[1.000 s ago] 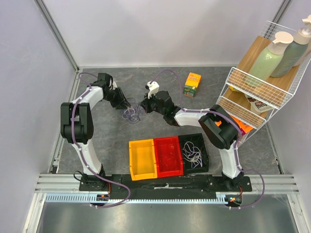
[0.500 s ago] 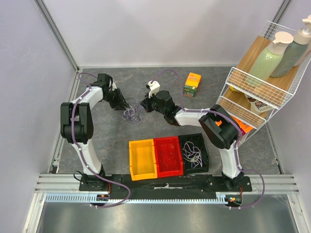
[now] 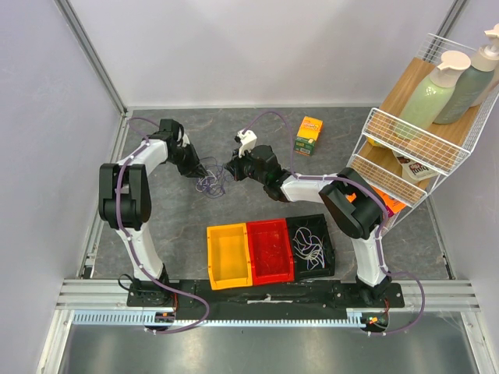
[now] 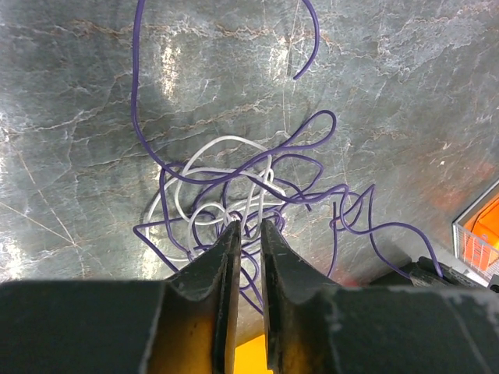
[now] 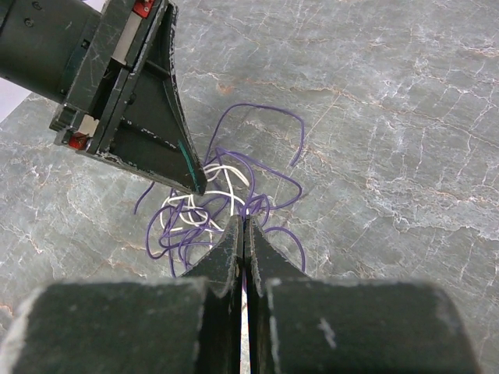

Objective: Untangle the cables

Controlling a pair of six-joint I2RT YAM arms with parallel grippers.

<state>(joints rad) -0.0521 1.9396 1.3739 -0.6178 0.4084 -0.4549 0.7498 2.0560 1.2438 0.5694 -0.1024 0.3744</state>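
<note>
Grey marbled tabletop (image 3: 156, 234), seen from above, closed in by pale walls at the left and back. A wire rack (image 3: 413, 132) with two bottles crowds the right edge. Open floor lies left of the arms and along the back. One orange box (image 3: 310, 134) stands near the rack. Three bins sit at the near edge: yellow (image 3: 228, 257), red (image 3: 270, 251) and black (image 3: 306, 220), the black one holding loose white wires. The cables (image 3: 210, 184), one purple-and-white tangle, lie mid-table between the left gripper (image 3: 204, 173) and the right gripper (image 3: 228, 170).

Left wrist view: the jaws stand nearly together with a thin slit, the tips at the tangle's near edge. Whether a strand is pinched cannot be told.

Right wrist view: the fingers are pressed tight, a purple strand running in between them. The left gripper's tip touches the tangle from the far side.
</note>
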